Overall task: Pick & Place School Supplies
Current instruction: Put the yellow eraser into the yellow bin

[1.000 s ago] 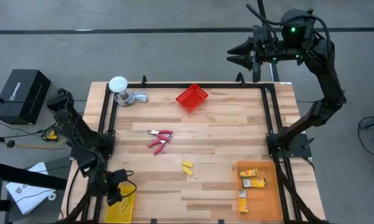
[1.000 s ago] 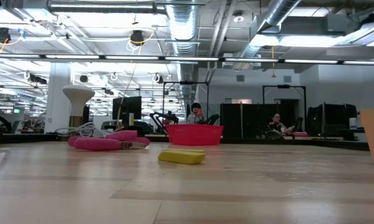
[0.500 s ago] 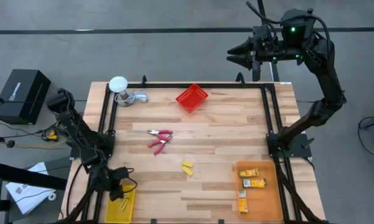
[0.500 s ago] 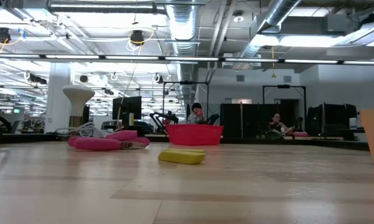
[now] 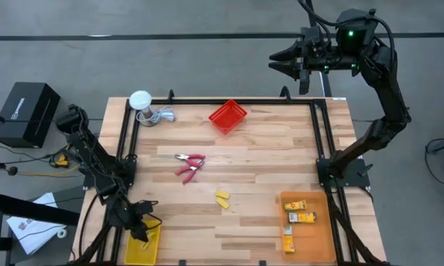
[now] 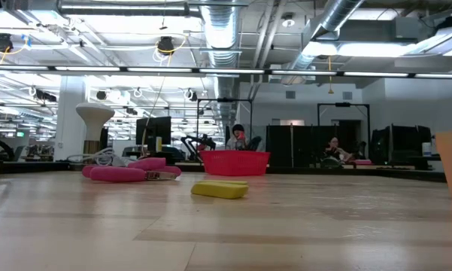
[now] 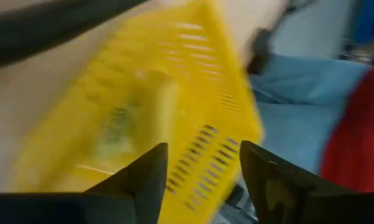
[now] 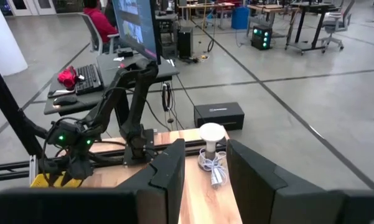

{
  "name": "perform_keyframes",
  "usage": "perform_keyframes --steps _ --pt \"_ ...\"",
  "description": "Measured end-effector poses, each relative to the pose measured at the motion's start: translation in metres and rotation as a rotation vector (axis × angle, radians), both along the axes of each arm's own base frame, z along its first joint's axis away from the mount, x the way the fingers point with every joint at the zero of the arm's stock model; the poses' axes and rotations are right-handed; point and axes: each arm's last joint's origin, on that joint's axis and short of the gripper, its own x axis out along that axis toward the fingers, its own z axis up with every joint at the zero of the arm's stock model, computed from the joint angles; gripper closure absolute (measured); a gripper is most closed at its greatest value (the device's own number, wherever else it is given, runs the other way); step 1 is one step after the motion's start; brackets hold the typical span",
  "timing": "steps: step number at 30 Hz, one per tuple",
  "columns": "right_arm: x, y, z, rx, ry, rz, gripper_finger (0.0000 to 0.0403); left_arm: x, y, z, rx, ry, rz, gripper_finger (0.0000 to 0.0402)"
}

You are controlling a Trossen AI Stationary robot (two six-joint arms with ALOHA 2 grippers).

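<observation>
Hovering over the yellow bin (image 5: pixel 142 244) at the tabletop's (image 5: pixel 258 148) near-left corner, the left gripper (image 5: pixel 138 230) is holding its fingers apart, empty. Yellow pieces (image 5: pixel 222 199) and red-handled pliers (image 5: pixel 189 164) are waiting mid-tabletop, probably next; the right gripper (image 5: pixel 279 63) is idling open beyond the far edge.

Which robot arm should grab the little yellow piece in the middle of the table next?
Probably the left. Its gripper is low over the yellow bin, near the yellow piece. The right gripper is raised beyond the table's far edge.
</observation>
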Motion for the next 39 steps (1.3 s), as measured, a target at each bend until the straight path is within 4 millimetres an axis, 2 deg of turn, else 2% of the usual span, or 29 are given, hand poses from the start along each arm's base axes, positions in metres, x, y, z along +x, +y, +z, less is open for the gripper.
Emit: perform_keyframes --steps 6,12,16,20,23,25,28,31,39 --pt "0.0 0.0 0.0 -0.005 -0.002 0.001 0.0292 0.003 0.004 0.025 -0.113 -0.168 0.126 0.0193" --pt "0.0 0.0 0.001 -0.016 -0.011 0.0 0.0292 0.002 0.03 0.065 -0.102 -0.542 0.411 0.0211" --pt "0.003 -0.002 -0.006 0.015 0.045 -0.001 0.0292 -0.001 0.059 0.093 0.029 -0.8 0.651 0.0226" --pt "0.016 -0.005 -0.026 0.099 0.193 0.019 0.0295 -0.004 0.087 0.122 0.242 -1.013 0.834 0.0248" --pt "0.03 -0.001 -0.045 0.147 0.345 0.076 0.0318 -0.003 0.103 0.141 0.402 -1.147 0.917 0.0278" --pt "0.04 0.004 -0.058 0.19 0.437 0.152 0.0348 -0.002 0.111 0.15 0.504 -1.229 0.94 0.0305" --pt "0.055 0.015 -0.072 0.249 0.522 0.298 0.0393 0.002 0.118 0.156 0.621 -1.329 0.947 0.0351" --pt "0.073 0.029 -0.085 0.311 0.585 0.435 0.0395 0.01 0.123 0.156 0.701 -1.363 0.941 0.0392" --pt "0.139 0.058 -0.132 0.379 0.757 0.55 0.0402 0.039 0.129 0.143 0.861 -1.31 0.94 0.04"
